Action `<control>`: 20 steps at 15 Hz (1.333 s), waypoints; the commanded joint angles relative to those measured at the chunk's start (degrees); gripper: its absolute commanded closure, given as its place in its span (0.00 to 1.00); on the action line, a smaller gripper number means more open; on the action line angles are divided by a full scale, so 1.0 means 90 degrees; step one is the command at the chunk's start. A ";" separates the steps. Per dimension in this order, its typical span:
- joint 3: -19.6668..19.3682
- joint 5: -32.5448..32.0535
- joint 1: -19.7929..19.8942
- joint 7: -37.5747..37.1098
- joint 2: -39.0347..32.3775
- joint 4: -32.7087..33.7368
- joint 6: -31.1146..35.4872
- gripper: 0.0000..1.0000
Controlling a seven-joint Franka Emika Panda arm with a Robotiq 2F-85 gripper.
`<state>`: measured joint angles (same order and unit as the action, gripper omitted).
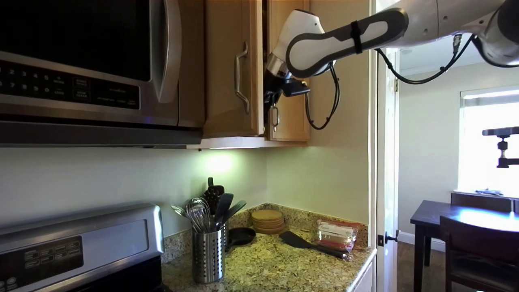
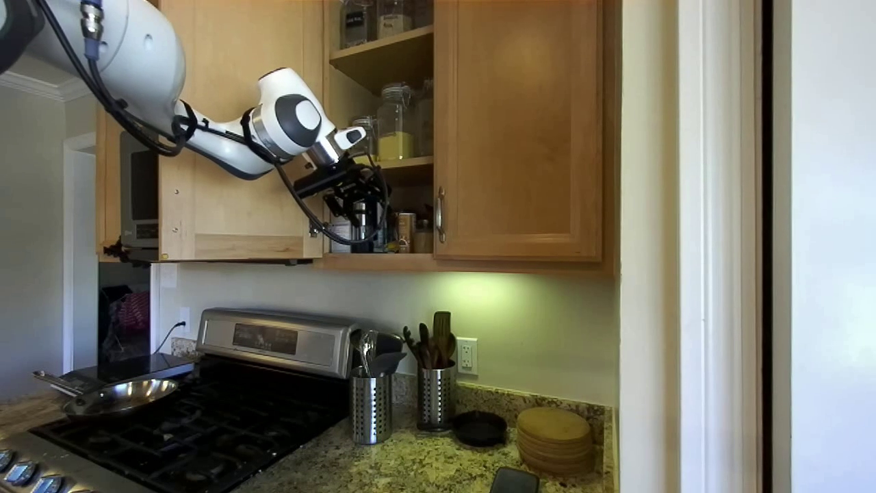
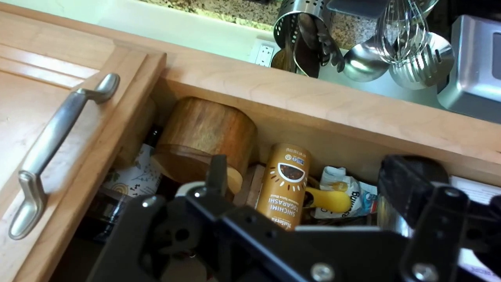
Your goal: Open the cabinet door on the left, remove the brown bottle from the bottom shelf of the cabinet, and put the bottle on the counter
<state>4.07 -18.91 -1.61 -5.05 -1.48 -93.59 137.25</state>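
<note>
The wider cabinet door (image 1: 223, 81) stands swung open; its inner face (image 2: 239, 123) shows in an exterior view. The light-wood cabinet (image 2: 383, 262) has filled shelves. The brown bottle (image 3: 285, 184), a brown cylinder with a sun label, stands on the bottom shelf; it also shows in an exterior view (image 2: 406, 231). My gripper (image 3: 309, 176) is open and empty at the bottom shelf, its fingers on either side of the bottle's line in the wrist view. Its gap to the bottle cannot be told. In exterior views the gripper (image 2: 356, 205) is at the opening, partly behind the door (image 1: 268, 101). The granite counter (image 1: 271, 269) lies below.
A wooden container (image 3: 207, 133) stands beside the bottle. A yellow spoon (image 3: 328, 199), a seasoning packet (image 3: 340, 184) and a black-topped steel container (image 3: 391, 213) crowd the other side. The narrower door (image 2: 527, 130) is shut. Steel utensil holders (image 2: 371, 411) and wooden discs (image 2: 554, 441) stand on the counter.
</note>
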 commanded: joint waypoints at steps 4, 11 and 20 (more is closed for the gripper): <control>-0.0087 -0.0054 -0.0134 -0.0477 -0.0618 0.0636 0.0044 0.00; -0.0219 -0.0073 -0.0376 -0.1027 -0.1409 0.1631 -0.0052 0.00; -0.0259 -0.0057 -0.0381 -0.1305 -0.2409 0.2994 -0.0166 0.00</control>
<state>2.32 -18.90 -4.53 -14.96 -20.00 -71.60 137.14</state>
